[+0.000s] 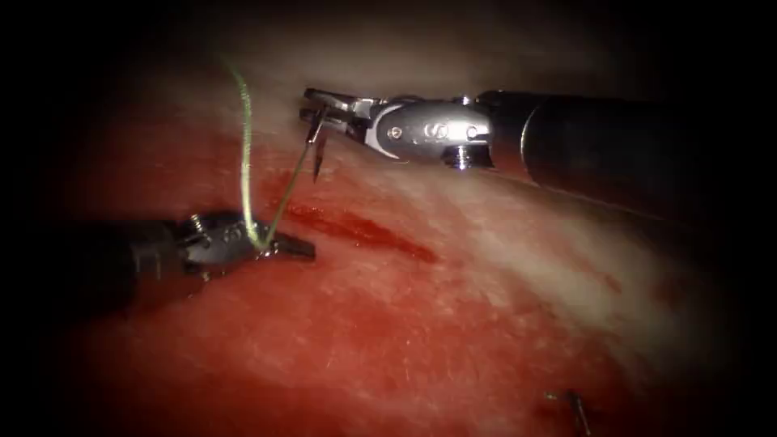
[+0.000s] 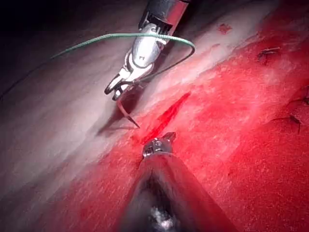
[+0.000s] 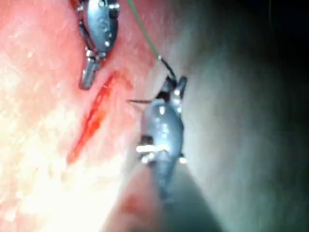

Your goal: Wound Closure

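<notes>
— So, what carries everything?

— Pork belly tissue point(image 1: 453, 324), wet with red fluid point(image 1: 364, 231) pooled along the cut point(image 1: 356, 231). That cut lies between the two tools.

— And the right arm?

— Its hand point(image 1: 320, 109) is clenched on the needle point(image 1: 317, 150), gripping near the thread end of the curve. From that grip the needle hangs down with its point free above the tissue, just short of the far lip of the cut. It is not in the tissue. My guess: held that way so the point faces the wound edge.

— The left one?

— The left hand point(image 1: 283, 244) rests low at the left end of the cut, touching or nearly touching the surface. The green thread point(image 1: 245, 154) passes right at its tip, one strand rising up and away, another running to the needle. Whether it pinches the thread I cannot tell.

— Anything else about?

— Dark cut ends of thread point(image 1: 576, 405), likely from finished stitches, sit well away from both hands, on the near side, off the wound line. Nothing lies between needle point and cut, though the thread runs close beside the needle.
</notes>
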Controlling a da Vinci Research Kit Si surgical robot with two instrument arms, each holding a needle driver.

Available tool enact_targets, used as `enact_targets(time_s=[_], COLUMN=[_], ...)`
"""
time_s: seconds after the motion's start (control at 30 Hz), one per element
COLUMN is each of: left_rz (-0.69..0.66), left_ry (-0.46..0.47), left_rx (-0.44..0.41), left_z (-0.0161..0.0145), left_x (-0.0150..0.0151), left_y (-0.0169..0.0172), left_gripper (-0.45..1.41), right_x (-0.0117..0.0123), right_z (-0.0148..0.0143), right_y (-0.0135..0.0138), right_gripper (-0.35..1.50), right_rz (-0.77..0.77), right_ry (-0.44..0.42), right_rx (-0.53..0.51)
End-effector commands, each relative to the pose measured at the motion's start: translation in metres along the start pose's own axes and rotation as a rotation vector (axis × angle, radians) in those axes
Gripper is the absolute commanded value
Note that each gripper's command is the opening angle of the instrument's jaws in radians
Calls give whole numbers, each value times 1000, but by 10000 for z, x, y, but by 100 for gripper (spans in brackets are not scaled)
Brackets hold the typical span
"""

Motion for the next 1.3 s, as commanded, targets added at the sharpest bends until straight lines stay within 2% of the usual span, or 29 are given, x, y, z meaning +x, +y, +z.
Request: enact_targets(time_s=[0.03,1.13,1.3], left_rz=[-2,-3,-6], left_ry=[1,-1,-4], left_rx=[-1,-10,-14], left_z=[8,2,-1], left_x=[-1,-5,-8], left_y=[-2,-8,-8], left_gripper=[-42,-42,-43], right_x=[-4,-25,-36], right_z=[10,13,15], right_y=[0,-28,-37], right_gripper=[-35,-35,-35], right_rz=[-9,-66,-7], right_ry=[2,-56,-82], right_rx=[1,71,96])
